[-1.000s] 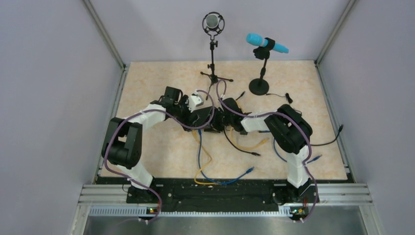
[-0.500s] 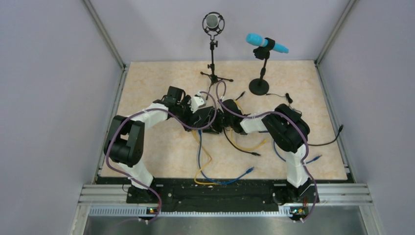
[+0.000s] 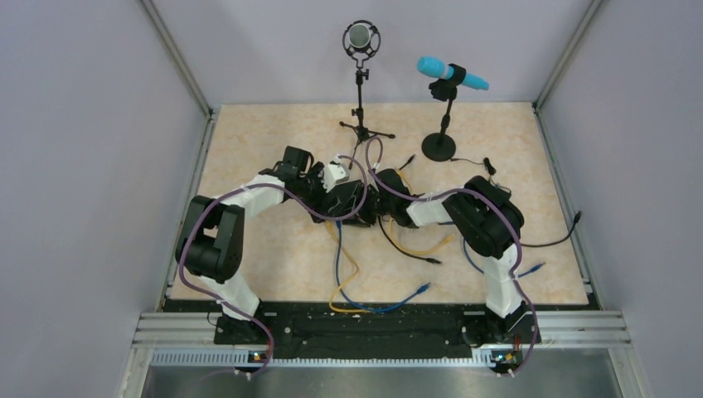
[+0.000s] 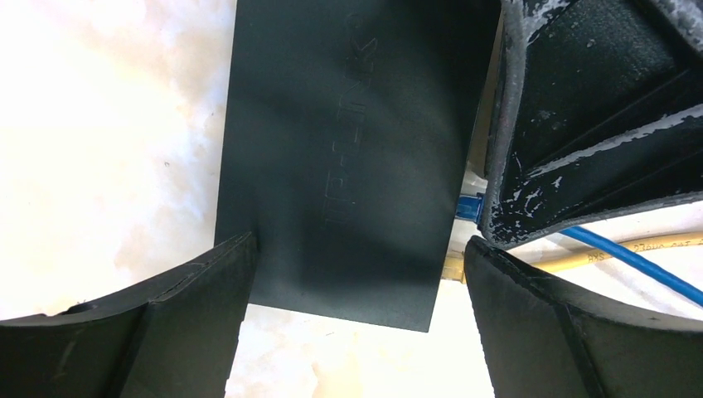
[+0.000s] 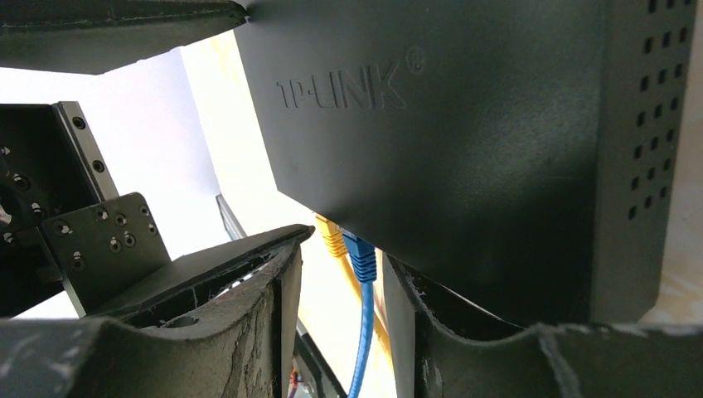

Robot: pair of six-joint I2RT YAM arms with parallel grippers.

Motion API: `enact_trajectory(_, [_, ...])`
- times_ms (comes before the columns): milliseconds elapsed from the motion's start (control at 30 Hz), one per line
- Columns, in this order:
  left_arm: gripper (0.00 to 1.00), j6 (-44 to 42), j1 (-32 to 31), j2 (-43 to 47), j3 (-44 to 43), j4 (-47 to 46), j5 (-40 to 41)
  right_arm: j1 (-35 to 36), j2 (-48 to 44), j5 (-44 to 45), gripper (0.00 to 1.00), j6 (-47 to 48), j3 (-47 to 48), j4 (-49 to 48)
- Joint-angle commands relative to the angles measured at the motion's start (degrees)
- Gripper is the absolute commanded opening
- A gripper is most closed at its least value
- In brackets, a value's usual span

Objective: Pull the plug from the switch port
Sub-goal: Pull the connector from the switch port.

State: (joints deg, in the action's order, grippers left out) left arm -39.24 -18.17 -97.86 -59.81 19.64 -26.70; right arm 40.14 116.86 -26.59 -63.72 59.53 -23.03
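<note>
The switch is a flat black TP-LINK box (image 4: 348, 149), also seen in the right wrist view (image 5: 464, 124) and mostly hidden between both grippers in the top view (image 3: 352, 212). A blue plug (image 5: 361, 257) and a yellow plug (image 5: 332, 236) sit in ports on its edge. The blue plug also shows in the left wrist view (image 4: 470, 207). My left gripper (image 4: 361, 332) is open, its fingers straddling the box's end. My right gripper (image 5: 341, 323) is open, with the blue cable (image 5: 362, 332) running untouched between its fingers just below the plug.
Blue (image 3: 338, 257), yellow (image 3: 348, 278) and black (image 3: 406, 246) cables trail from the switch toward the near edge. A tripod microphone stand (image 3: 361, 124) and a round-based stand (image 3: 438, 148) with a blue microphone (image 3: 452, 73) stand behind.
The left gripper has shifted slightly right over the switch, and the right arm has edged left toward the switch. Nothing was gripped or let go.
</note>
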Motion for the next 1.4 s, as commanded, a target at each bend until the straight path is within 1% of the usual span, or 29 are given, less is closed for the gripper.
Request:
enact_trajectory(0, [0.99,-1.1,-0.3,1.9,-0.1,2.2,-1.0,0.5,-1.0,4.1,0.41,-0.3,-1.9,-1.1])
enact_trajectory(100, [0.99,-2.0,-0.2,0.2,-1.4,5.0,-1.2,0.6,-1.1,4.4,0.41,-0.4,-2.0,-1.0])
enact_trajectory(300, [0.99,-2.2,-0.3,-1.5,-1.6,5.2,0.2,0.6,-0.7,4.5,0.4,-0.5,-1.4,-0.6])
enact_trajectory(333, [0.98,-2.1,-0.3,-1.8,-1.9,5.6,0.3,0.6,-0.5,4.5,0.4,-0.5,-1.2,-0.6])
enact_trajectory(400, [0.97,-1.9,-0.2,-2.4,-2.2,5.9,0.2,0.6,0.1,4.5,0.31,-0.5,-0.6,-0.3])
enact_trajectory(433, [0.96,-1.9,-0.3,-2.5,-2.3,6.0,0.2,0.6,0.5,4.5,0.3,-0.5,-0.3,-0.2])
enact_trajectory(667, [0.94,-3.1,-0.3,-2.1,-2.0,6.8,0.9,0.6,1.6,4.0,0.37,-1.9,-0.8,-2.4])
enact_trajectory(867, [0.95,-4.1,-1.0,-0.6,-0.9,6.6,-1.2,1.2,1.0,5.4,0.37,-1.2,-0.8,-0.5])
enact_trajectory(1033, [0.96,-4.2,-1.6,-0.7,-0.8,6.8,-1.6,1.6,0.8,5.6,0.37,-1.3,-1.2,-1.0])
enact_trajectory(1100, [0.97,-3.8,-1.5,-0.7,-0.7,6.5,-1.3,1.7,0.8,5.7,0.37,-1.2,-1.1,-0.8])
enact_trajectory(1167, [0.97,-4.4,-1.6,-1.4,-1.6,8.5,-1.2,1.9,0.7,6.2,0.39,-1.1,-1.2,-0.5])
enact_trajectory(1367, [0.97,-3.3,-1.5,-3.4,-2.8,10.9,2.3,1.9,1.1,7.0,0.39,-1.2,-0.7,0.1])
